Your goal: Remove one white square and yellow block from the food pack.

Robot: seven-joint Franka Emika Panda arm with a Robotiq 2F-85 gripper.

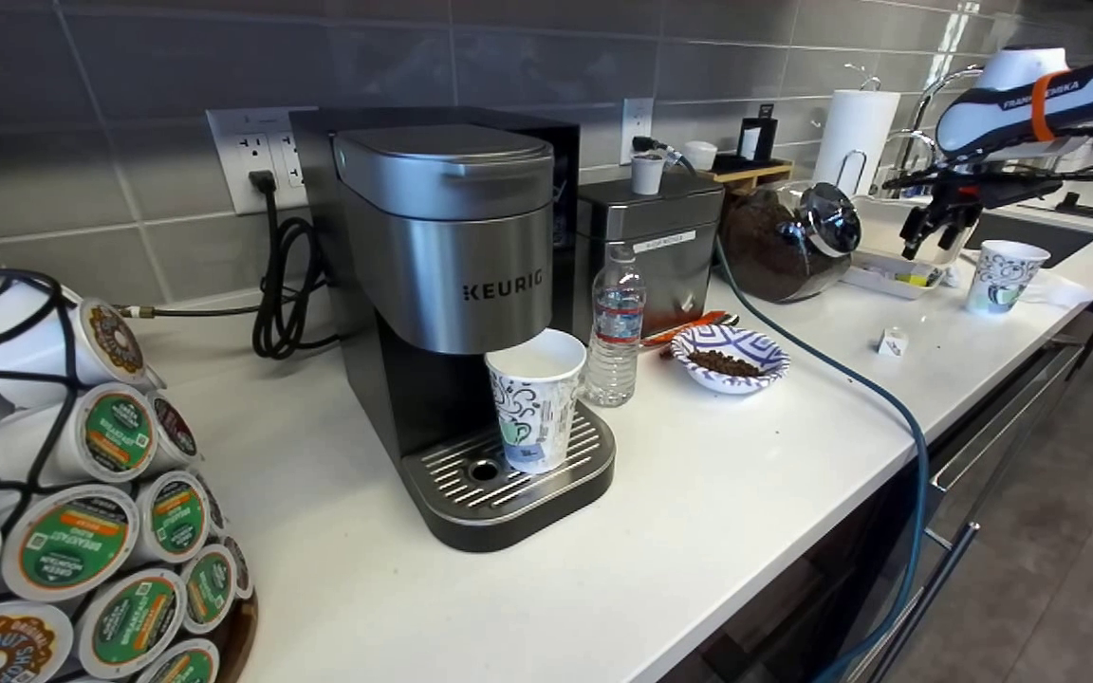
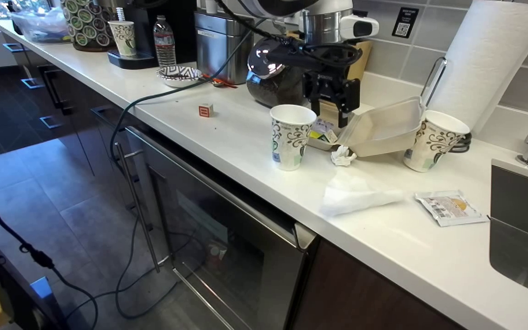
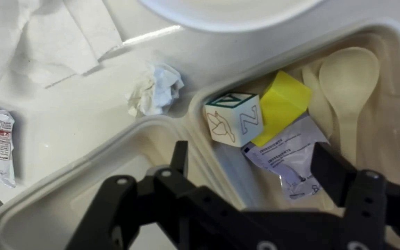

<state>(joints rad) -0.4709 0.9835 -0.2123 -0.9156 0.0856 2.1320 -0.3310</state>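
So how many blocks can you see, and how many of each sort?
Printed blocks: 2 (a white block in the food pack, a red-and-white block on the counter)
Yellow block, no print showing, also in the food pack: 1
Total: 3

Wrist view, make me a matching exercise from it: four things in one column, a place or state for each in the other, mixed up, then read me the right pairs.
Things:
1. white lettered block
2. yellow block
3. crumpled paper
4. end effector

Places or states:
A. on the counter, outside the food pack
B. open
C. between the white lettered block and the spoon
D. inside the food pack, nearest the crumpled paper

Pairs: 1-D; 2-C; 3-A; 4-B.
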